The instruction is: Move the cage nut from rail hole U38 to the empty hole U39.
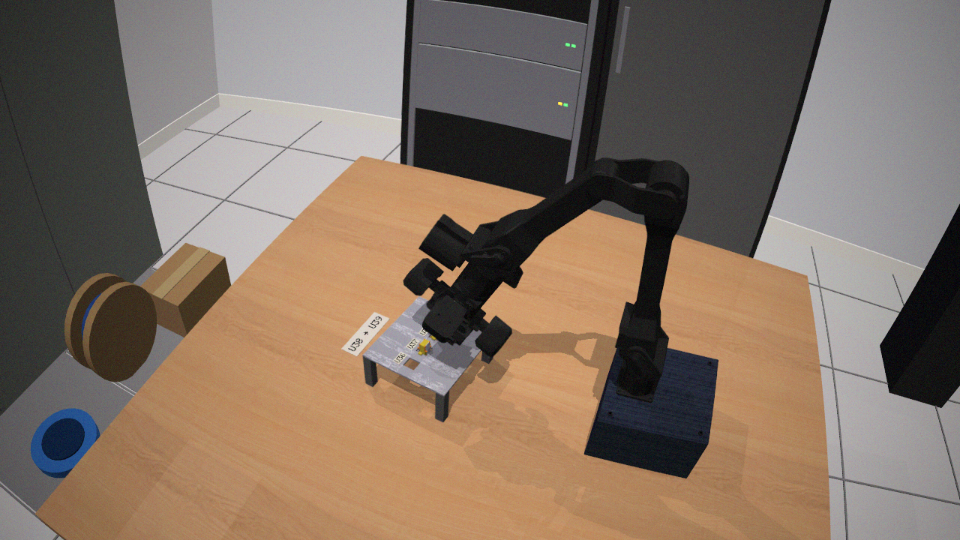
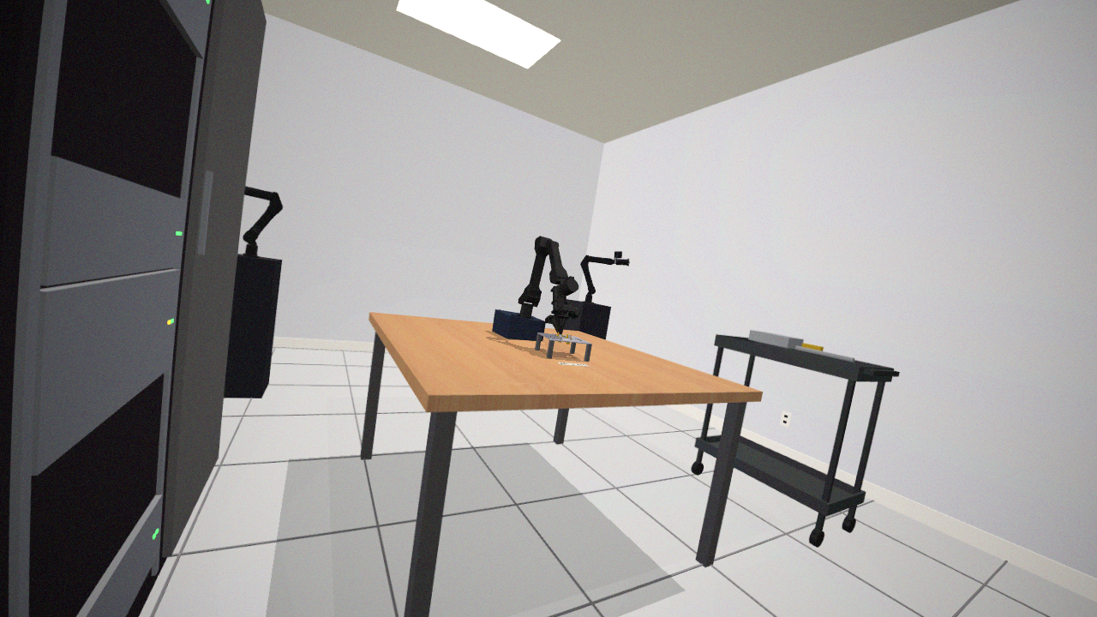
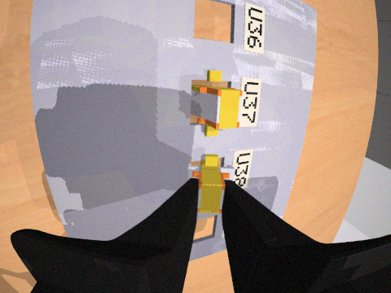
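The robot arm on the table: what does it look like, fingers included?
The arm is matt black, with chunky straight sections and rounded joints. Its two fingers are black too, broad at the base and tapering to narrow tips. I see no markings or cables on them.

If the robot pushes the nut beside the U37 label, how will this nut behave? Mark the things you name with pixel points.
The nut (image 1: 424,346) (image 3: 229,109) probably will not roll, because its sides are flat. It may resist sliding, since it appears seated in a hole. Its straight edges suggest a stiff body.
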